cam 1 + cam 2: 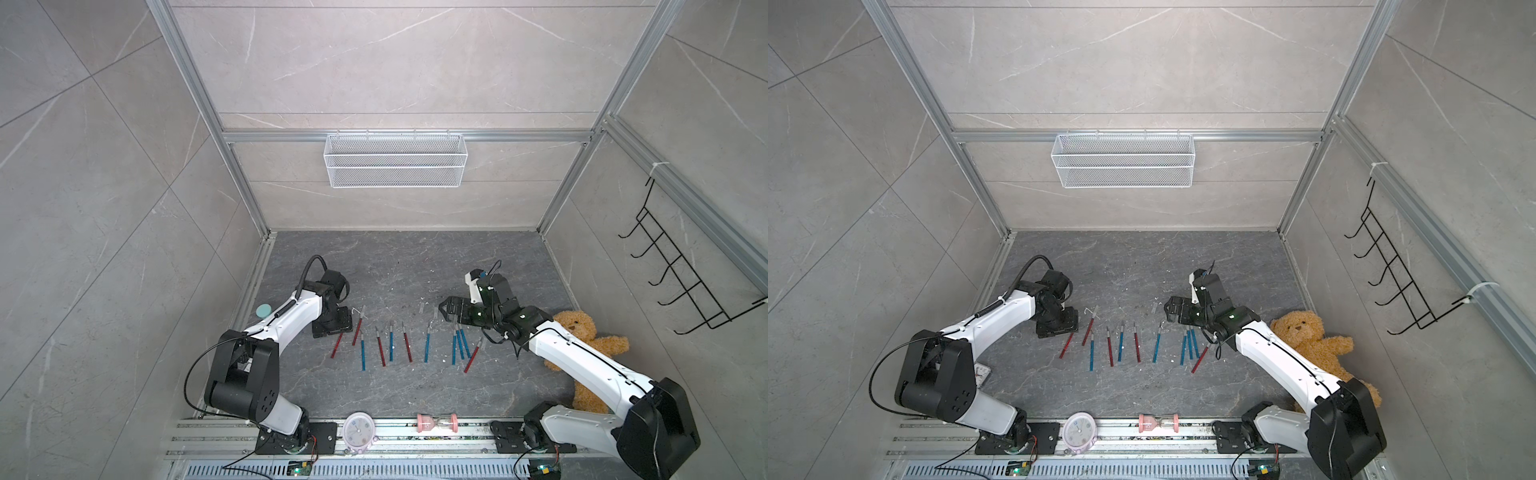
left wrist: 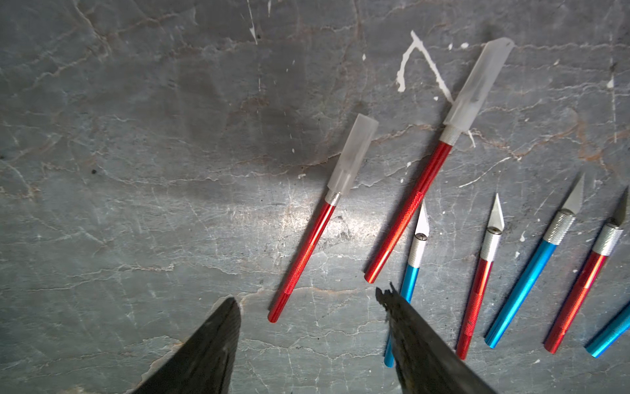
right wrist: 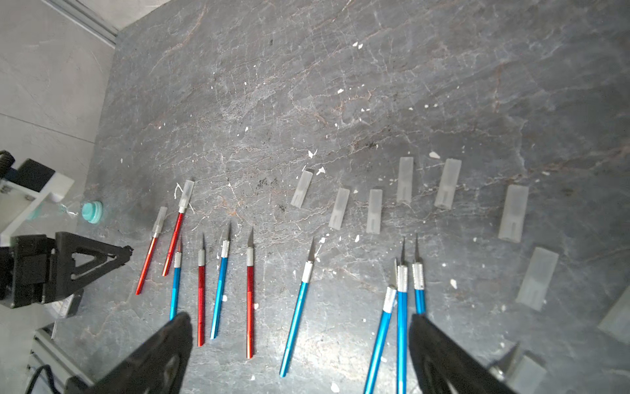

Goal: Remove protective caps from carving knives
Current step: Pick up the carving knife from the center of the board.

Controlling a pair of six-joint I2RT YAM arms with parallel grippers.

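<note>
At the left end of the row, the black left gripper [image 2: 306, 296] is poised low over the dark grey marbled tabletop [image 2: 136, 136], its jaws spread and nothing pinched (the butt of the nearest knife lies on the table just ahead of the gap, apparently untouched). Beside it, two thin carving knives [image 2: 303, 259] with metallic red handles are found with translucent greyish plastic protective caps [image 2: 354, 153] fitted over the blades; these are judged to be the work remaining. Further right, eight uncapped knives [image 3: 250, 300] with red or blue handles are laid roughly parallel, silver blades exposed, the last three blue knives [image 3: 402, 307] bunched close, at least two touching. Beyond their tips, a scatter of loose caps [image 3: 448, 183] is spread flat on the table, apart from the blades, so most of the task is taken as done. Over the bunched blue knives the black right gripper [image 3: 299, 316] is held with jaws wide apart and empty. At the far right a last red-handled knife [image 1: 473, 355] is laid at a slant; whether its tip is covered cannot be told.
</note>
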